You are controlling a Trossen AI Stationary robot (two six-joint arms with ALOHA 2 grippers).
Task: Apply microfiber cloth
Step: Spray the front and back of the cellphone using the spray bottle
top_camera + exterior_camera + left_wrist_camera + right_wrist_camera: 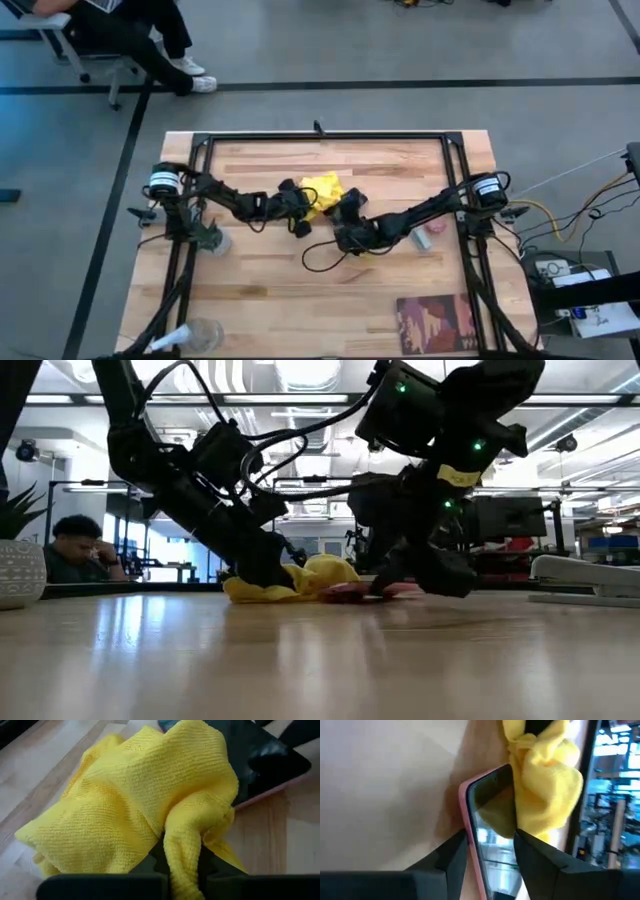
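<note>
Left wrist view: my left gripper pinches the yellow cloth over the phone, gripped edgewise by my right gripper mid-worktop.

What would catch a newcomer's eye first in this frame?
The bright yellow microfiber cloth stands out, bunched near the middle of the wooden table and pinched in the left claw. Right beside it, the right claw clamps the edges of a black phone in a pink case, with the cloth draped against the screen. Both dark arms meet there over the table's centre.
</note>
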